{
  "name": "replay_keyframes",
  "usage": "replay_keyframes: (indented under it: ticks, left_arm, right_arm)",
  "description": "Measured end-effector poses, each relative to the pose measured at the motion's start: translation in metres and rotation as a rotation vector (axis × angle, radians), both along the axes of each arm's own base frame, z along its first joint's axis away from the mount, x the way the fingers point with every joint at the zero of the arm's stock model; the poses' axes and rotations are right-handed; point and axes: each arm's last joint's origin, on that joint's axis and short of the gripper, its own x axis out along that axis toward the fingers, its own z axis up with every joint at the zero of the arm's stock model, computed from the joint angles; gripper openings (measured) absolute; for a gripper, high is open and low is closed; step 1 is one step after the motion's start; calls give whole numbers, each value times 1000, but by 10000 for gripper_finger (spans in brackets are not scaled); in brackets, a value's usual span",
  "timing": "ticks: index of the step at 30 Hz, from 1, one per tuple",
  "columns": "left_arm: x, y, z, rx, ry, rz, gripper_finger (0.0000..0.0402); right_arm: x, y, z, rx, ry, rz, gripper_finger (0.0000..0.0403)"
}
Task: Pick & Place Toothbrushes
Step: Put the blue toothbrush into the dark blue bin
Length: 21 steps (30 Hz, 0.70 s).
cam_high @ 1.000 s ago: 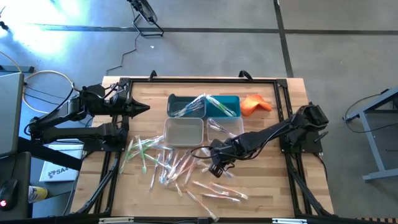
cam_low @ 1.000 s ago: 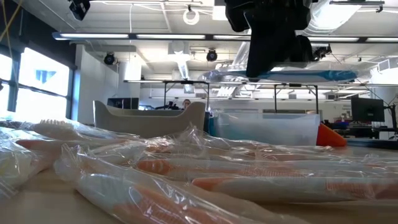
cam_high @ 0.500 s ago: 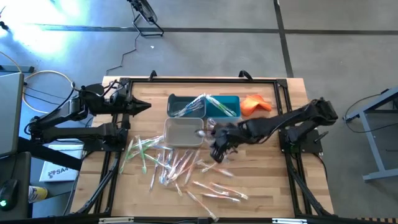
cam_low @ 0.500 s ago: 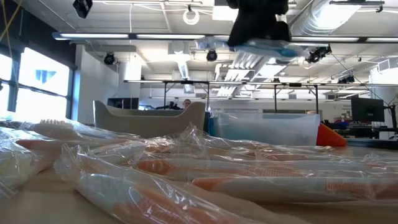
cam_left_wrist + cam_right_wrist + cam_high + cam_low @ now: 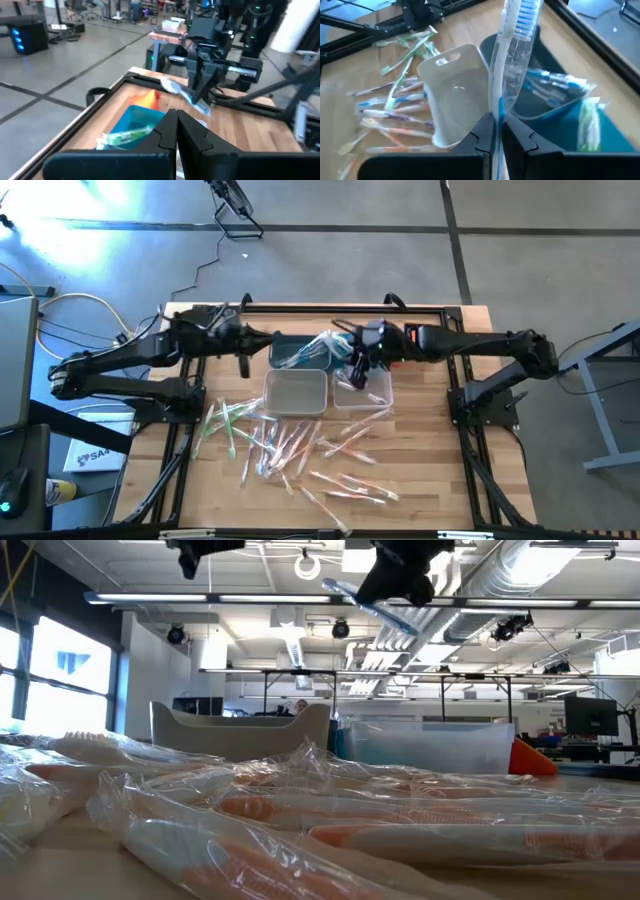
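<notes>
My right gripper (image 5: 353, 366) hangs over the bins at the table's far middle, shut on one wrapped toothbrush (image 5: 512, 45) with blue bristles. That toothbrush (image 5: 370, 605) shows tilted high in the low view. My left gripper (image 5: 264, 338) is shut on nothing, level above the dark bin (image 5: 288, 352). Many more wrapped toothbrushes (image 5: 285, 445) lie loose on the wooden table toward its near side. Others rest in the dark bin and in the blue bin (image 5: 368, 346). My right gripper pinches the toothbrush's handle (image 5: 496, 112), through its clear wrapper, between its two fingers. The fingers slant down from the table's right side. The bristle head (image 5: 522, 17) sticks out beyond the fingertips. The brush is lifted clear and tilted above the bins.
A whitish bin (image 5: 296, 391) and a clear bin (image 5: 362, 392) stand just nearer than the dark and blue ones. An orange cloth (image 5: 150, 98) lies right of the blue bin, under my right arm. A black frame (image 5: 452, 360) borders the tabletop.
My right gripper has risen from the loose pile and swung toward the far edge with the toothbrush, rolling as it went; it now hangs over the bins. My left gripper has reached toward the table's right, from the left edge to above the dark bin.
</notes>
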Motion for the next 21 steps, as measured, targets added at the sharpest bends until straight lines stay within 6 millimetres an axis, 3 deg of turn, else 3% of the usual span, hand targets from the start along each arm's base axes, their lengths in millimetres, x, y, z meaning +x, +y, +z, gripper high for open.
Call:
replay_keyframes:
  ticks: [6, 14, 21]
  left_arm:
    - [23, 13, -7, 7, 0, 106, 0]
    - [25, 45, -3, -62, -81, 196, 0]
    - [23, 59, -6, -75, -72, 181, 0]
  right_arm:
    - [-4, -36, 1, -51, -19, 82, 14]
    - [-15, -81, 5, -113, -70, 132, 14]
    - [-20, -101, 11, -191, -130, 115, 14]
